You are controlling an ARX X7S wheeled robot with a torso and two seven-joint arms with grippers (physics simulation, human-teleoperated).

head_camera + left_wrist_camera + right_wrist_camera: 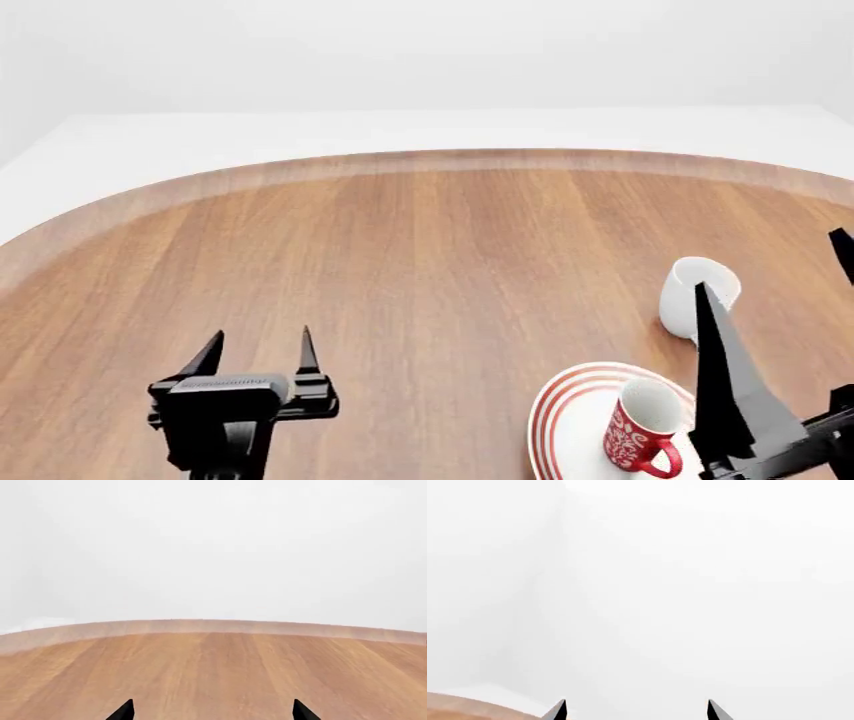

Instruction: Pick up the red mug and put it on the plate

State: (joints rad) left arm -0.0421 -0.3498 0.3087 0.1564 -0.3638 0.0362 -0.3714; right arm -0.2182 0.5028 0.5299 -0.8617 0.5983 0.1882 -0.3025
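Red mug (643, 428) stood upright on the plate (567, 420); placement judged done. Right gripper (774, 300) spread, empty, just beside it; left gripper (258, 355) spread, idle. White mug (697, 292) beyond. Next: retract clear without tipping.

You have a plain white mug (694, 292) standing upright on the wooden table (427, 270), its rounded pale far edge ahead of you, white floor and wall beyond

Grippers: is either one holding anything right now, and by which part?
Nothing. Left gripper and right gripper are open and empty; red mug stands on the plate.
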